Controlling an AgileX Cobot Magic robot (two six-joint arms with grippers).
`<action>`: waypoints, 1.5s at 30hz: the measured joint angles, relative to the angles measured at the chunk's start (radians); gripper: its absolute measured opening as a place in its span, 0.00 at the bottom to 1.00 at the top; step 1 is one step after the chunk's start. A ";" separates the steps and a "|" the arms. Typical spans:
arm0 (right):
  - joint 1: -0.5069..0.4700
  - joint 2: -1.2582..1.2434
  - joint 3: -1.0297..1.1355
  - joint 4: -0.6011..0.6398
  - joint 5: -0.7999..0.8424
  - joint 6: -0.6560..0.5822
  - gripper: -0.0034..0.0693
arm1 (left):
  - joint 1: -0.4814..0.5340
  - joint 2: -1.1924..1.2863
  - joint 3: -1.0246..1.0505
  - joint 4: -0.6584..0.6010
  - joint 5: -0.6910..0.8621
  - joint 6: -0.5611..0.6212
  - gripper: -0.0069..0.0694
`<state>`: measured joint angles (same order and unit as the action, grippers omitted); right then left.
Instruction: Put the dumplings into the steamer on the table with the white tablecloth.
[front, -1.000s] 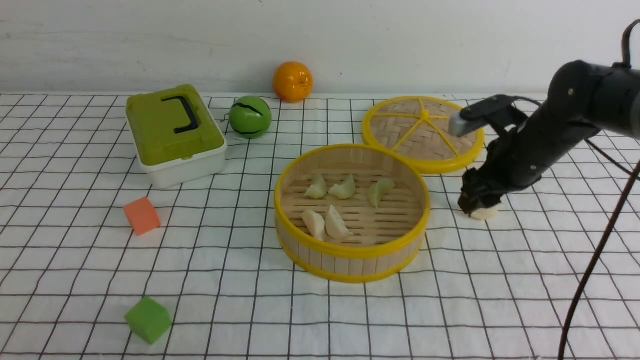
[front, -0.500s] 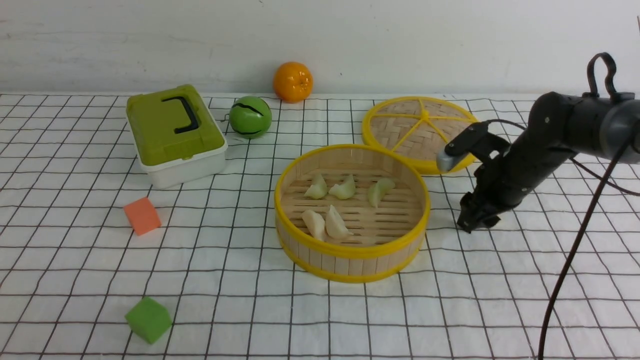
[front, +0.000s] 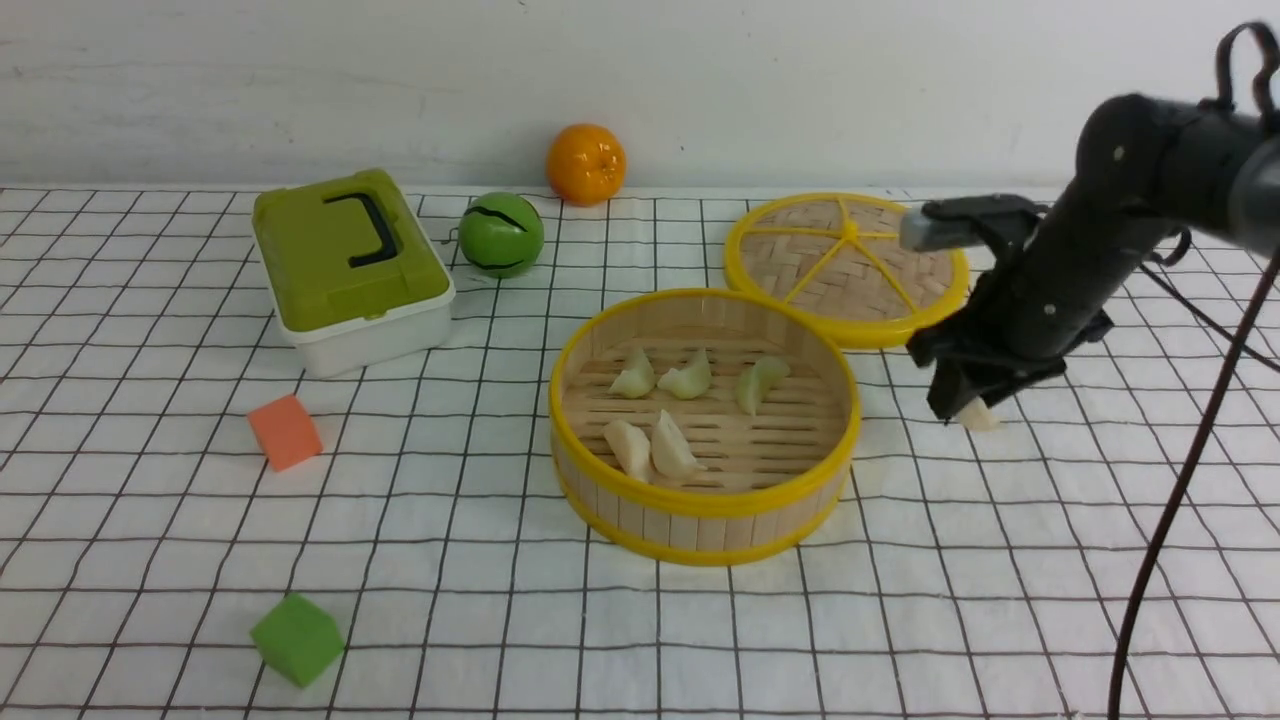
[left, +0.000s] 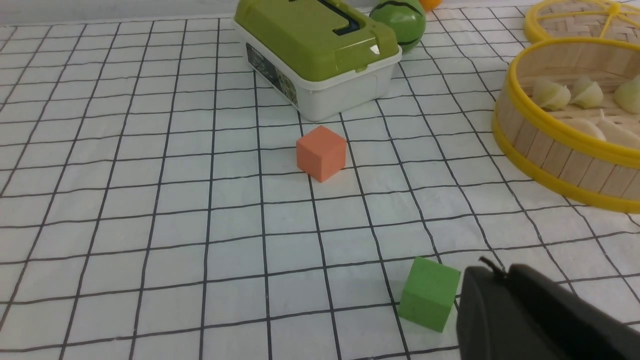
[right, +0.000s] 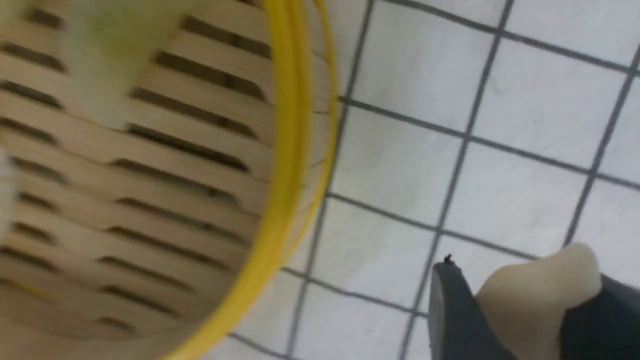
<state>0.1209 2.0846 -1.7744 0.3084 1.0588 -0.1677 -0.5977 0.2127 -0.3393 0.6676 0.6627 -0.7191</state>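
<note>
The steamer (front: 700, 503) stands mid-table on the white tablecloth (front: 450, 560), holding three pale green dumplings (front: 688, 377) and two cream ones (front: 673, 447). To its right, my right gripper (front: 965, 405) is shut on another cream dumpling (front: 978, 416), held just above the cloth. In the right wrist view that dumpling (right: 530, 300) sits pinched in the right gripper (right: 525, 310), with the steamer's yellow rim (right: 287, 150) beside it. My left gripper (left: 500, 270) is shut and empty beside the green cube (left: 429, 292); the steamer (left: 560, 135) lies farther off.
The flat yellow-rimmed lid (front: 845, 265) lies behind the steamer. At the back left are a green-lidded box (front: 345, 265), a green ball (front: 500, 233) and an orange (front: 585, 163). An orange cube (front: 285, 430) and a green cube (front: 296, 638) sit front left. A black cable (front: 1170, 520) hangs from the right arm.
My right gripper has closed on the cream dumpling that lay on the cloth and raised it slightly, after dipping lower. Nothing else has moved.
</note>
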 joint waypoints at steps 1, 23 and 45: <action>0.007 -0.011 -0.004 0.025 0.010 0.007 0.38 | 0.000 0.000 0.000 0.000 0.000 0.000 0.14; 0.297 0.080 -0.012 -0.014 -0.184 -0.038 0.41 | 0.000 0.000 0.000 0.011 0.000 -0.001 0.14; 0.269 -0.325 -0.012 -0.124 -0.047 0.044 0.20 | 0.000 0.000 0.000 0.003 0.003 -0.001 0.16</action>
<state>0.3899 1.7601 -1.7866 0.1843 1.0123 -0.1236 -0.5977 0.2127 -0.3393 0.6703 0.6658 -0.7199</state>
